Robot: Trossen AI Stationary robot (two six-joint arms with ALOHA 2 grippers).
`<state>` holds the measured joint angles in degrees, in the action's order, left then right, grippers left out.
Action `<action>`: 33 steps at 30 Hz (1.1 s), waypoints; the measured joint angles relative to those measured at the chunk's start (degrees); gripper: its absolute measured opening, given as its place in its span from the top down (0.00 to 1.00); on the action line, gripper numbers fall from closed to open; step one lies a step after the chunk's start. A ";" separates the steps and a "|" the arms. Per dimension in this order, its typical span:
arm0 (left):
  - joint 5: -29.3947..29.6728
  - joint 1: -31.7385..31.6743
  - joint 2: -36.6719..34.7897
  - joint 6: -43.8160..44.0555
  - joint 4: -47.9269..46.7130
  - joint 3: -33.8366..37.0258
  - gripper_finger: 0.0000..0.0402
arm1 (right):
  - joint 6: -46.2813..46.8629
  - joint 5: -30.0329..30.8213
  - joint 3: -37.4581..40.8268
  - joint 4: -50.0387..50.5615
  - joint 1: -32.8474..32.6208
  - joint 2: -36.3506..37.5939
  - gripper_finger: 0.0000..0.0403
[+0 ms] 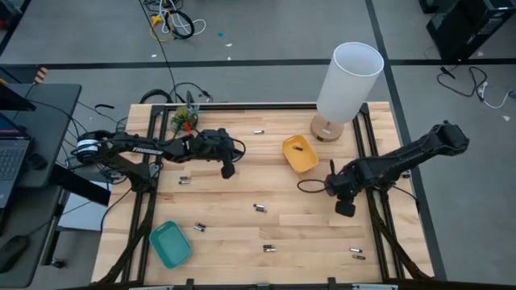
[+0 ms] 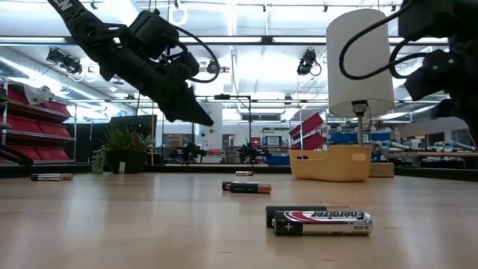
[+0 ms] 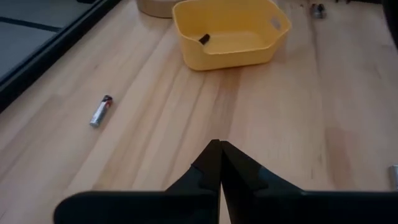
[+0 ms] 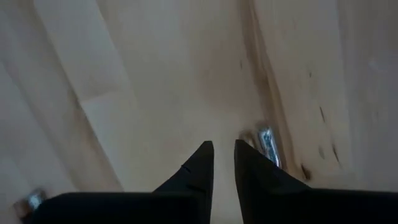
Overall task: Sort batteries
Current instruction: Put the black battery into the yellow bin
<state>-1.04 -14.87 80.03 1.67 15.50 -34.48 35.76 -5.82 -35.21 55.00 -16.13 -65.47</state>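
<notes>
Several small batteries lie scattered on the wooden table, among them a pair mid-table, one (image 1: 185, 180) near my left gripper and a pair (image 1: 357, 254) near the front right. A dark battery (image 3: 203, 38) lies inside the yellow tray (image 1: 300, 153). The teal tray (image 1: 170, 243) sits at the front left. My left gripper (image 1: 228, 171) hovers shut above the table, left of the yellow tray (image 3: 230, 34). My right gripper (image 1: 345, 209) hangs over the right side with its fingers (image 4: 224, 149) slightly apart and holding nothing. A silvery battery (image 4: 268, 144) lies just beside them.
A white lamp (image 1: 347, 80) with a wooden base stands at the far right of the table, behind the yellow tray. Cables lie at the far left edge (image 1: 181, 105). In the low view, two batteries (image 2: 321, 220) lie close to the near edge.
</notes>
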 joint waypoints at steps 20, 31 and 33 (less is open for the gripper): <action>2.89 0.00 0.00 -1.41 -0.28 0.00 0.96 | 3.29 2.74 5.77 -1.82 -3.36 0.00 0.76; 2.91 0.00 0.00 0.24 -2.42 0.00 0.96 | 5.18 3.24 8.66 -5.63 -3.47 -0.08 0.77; 2.91 0.00 0.00 0.27 -2.38 0.00 0.96 | 5.40 2.75 8.99 -6.21 -3.52 0.09 0.77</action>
<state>1.87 -14.87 80.03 1.93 13.13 -34.48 41.17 -3.07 -26.23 48.79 -19.65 -65.39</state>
